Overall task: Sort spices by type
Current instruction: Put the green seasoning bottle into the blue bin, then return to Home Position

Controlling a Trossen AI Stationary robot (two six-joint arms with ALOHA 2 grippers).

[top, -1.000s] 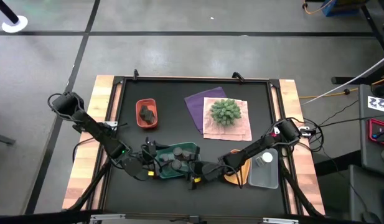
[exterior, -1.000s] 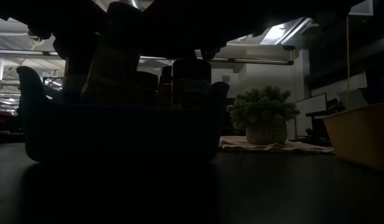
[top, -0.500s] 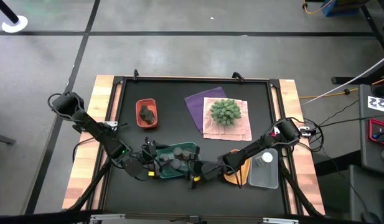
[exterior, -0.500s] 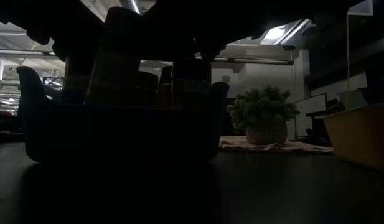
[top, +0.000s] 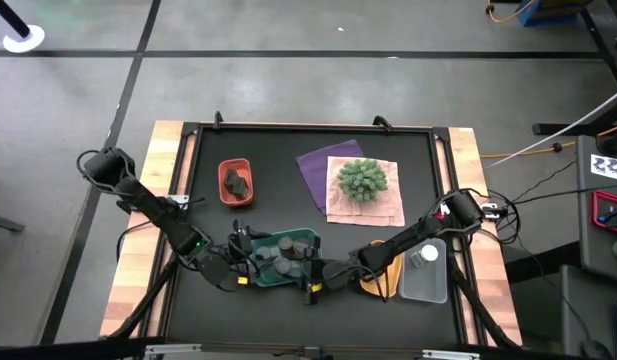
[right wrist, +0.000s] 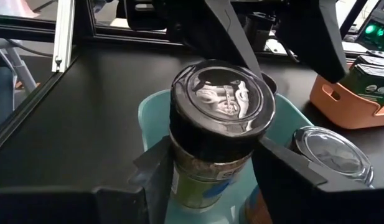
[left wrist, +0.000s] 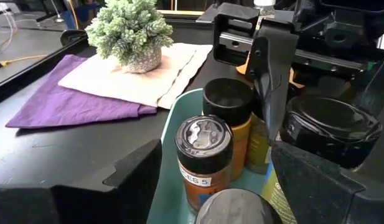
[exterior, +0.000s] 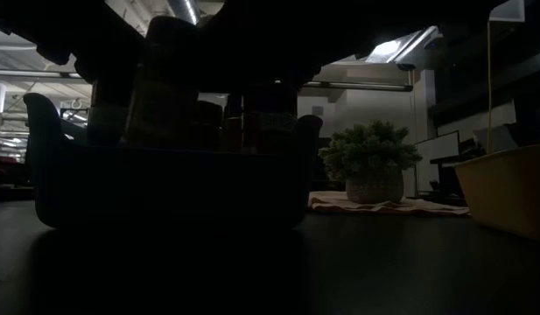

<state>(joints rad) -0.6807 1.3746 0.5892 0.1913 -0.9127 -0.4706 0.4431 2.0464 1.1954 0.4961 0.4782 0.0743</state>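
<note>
Fingers of the right gripper [right wrist: 210, 171] are pinching a dark-lidded jar [right wrist: 221, 124] by its body just under the lid, holding it upright over the teal tray [top: 285, 262], which is sitting at about six o'clock on the counter [top: 278, 170]. Fingers of the left gripper [left wrist: 210, 186] are standing wide and gripping nothing, hovering at the tray's nine o'clock end over the packed jars; a grey-topped jar [left wrist: 203, 158] and a black-capped amber jar [left wrist: 228, 121] are showing between them. Other spices are lying elsewhere: dark lumps [top: 237, 182] in the red tray [top: 235, 184] at about ten o'clock, a white-capped jar [top: 426, 257] in the clear tray [top: 425, 272] at about four o'clock, with an orange tray [top: 385, 270] beside it. The plant [top: 362, 180] is sitting on cloths [top: 353, 190] at about one o'clock. The held jar is looking rigid and light, probably glass or hard plastic with a smooth label, so it is likely slippery and could twist or slide if squeezed on the lid's rim alone. Gripping the straight wall below the lid, as now, seems the safest hold. Neighbouring jars are standing close together and could topple if nudged, so any lift or set-down is calling for a straight vertical path.
</note>
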